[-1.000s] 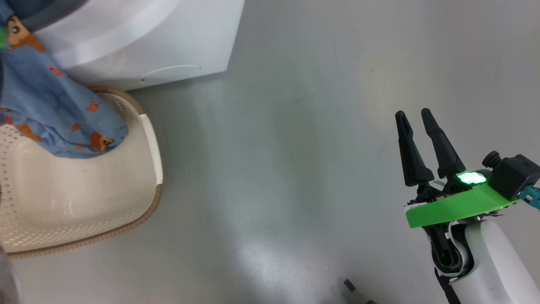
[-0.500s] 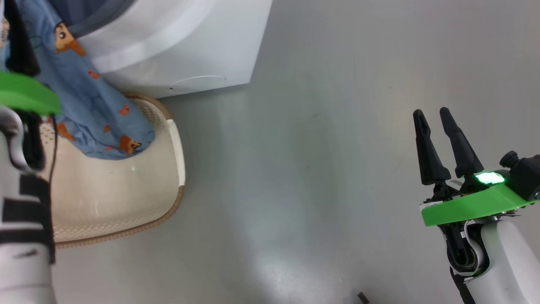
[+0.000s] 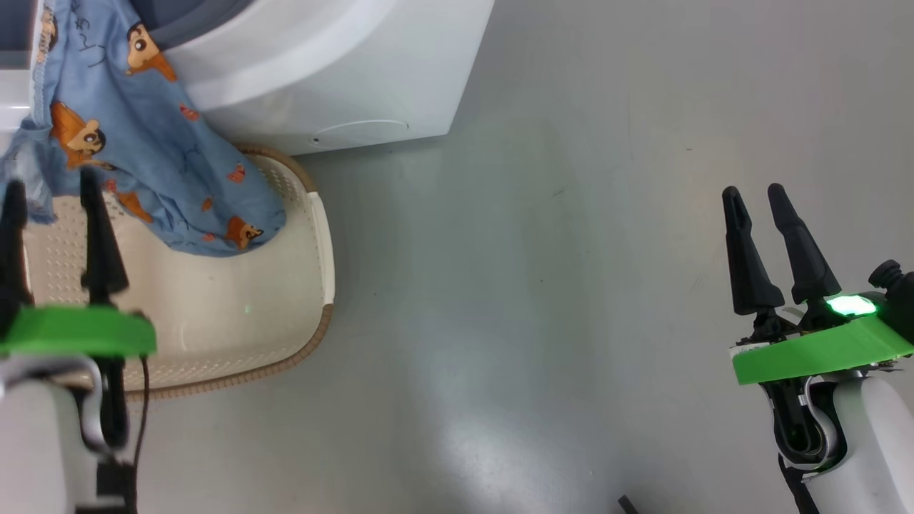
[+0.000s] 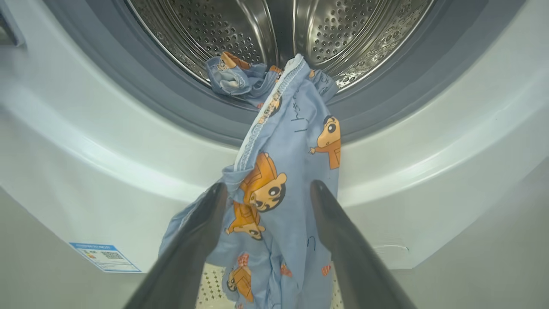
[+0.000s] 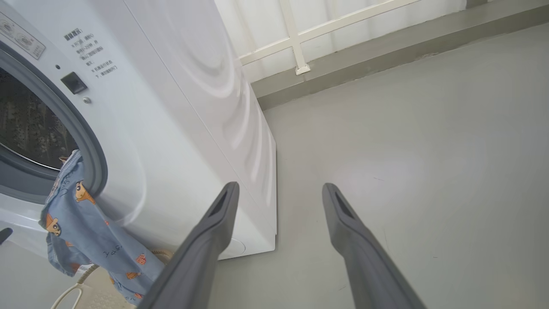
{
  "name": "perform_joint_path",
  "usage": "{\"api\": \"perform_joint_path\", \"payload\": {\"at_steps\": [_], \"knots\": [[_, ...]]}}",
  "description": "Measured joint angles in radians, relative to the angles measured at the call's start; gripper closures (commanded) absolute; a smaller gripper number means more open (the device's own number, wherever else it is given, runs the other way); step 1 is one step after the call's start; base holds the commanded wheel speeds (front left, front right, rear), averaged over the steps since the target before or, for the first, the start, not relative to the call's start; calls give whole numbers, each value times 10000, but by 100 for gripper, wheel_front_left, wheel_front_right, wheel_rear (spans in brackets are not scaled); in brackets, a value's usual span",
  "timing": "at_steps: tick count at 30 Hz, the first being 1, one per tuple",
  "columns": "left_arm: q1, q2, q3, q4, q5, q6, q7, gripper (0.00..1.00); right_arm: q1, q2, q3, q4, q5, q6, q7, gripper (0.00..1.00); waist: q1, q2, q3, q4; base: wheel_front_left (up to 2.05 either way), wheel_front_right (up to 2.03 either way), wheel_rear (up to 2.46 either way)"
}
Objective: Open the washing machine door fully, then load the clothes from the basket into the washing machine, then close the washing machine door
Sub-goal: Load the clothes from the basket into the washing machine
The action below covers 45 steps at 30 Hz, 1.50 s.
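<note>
Head view: our left gripper (image 3: pixel 51 182) stands spread and empty at the lower left, one finger cut by the frame edge. Our right gripper (image 3: pixel 752 189), equally spread and empty, sits at the lower right. The clothes (image 3: pixel 143 143) run from the washing machine (image 3: pixel 321 71) at the upper left down into the basket (image 3: pixel 325 235), just above the left fingertips.

Left wrist view: the garment hangs top to bottom from the drum (image 4: pixel 343 34), framed between our fingers; we cannot tell whether they touch it.

Right wrist view: the clothes lie at the lower left, well apart from the fingers, and the basket is mostly cut off.
</note>
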<state>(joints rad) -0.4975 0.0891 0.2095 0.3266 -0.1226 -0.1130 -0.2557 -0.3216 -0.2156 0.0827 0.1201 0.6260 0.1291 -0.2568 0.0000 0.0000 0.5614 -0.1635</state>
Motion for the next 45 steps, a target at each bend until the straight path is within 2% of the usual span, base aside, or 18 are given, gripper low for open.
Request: {"api": "perform_joint_path", "payload": {"at_steps": [8,21,32,41,45], "knots": [[1737,-416,479,-1302,-48,31,2,0,-3,-12,-21,-8,0,0,-2,0,0,0,130,5,0,0,0],[1934,-522,562,-1404,-155,29,0,0,-29,-17,-27,-13,0,0,-2,0,0,0,249,-45,0,0,0],[514,-420,203,1486,-136,-67,2,0,-345,82,33,-92,2,0,-2,0,0,0,751,-100,0,0,0],[-1934,182,-247,5081,-88,-150,2,0,-522,178,144,-128,2,0,-2,0,0,0,1474,-356,0,0,0],[-2602,412,-433,5845,-90,-151,2,0,-654,213,263,-130,2,0,-2,0,0,0,1669,-447,0,0,0]]}}
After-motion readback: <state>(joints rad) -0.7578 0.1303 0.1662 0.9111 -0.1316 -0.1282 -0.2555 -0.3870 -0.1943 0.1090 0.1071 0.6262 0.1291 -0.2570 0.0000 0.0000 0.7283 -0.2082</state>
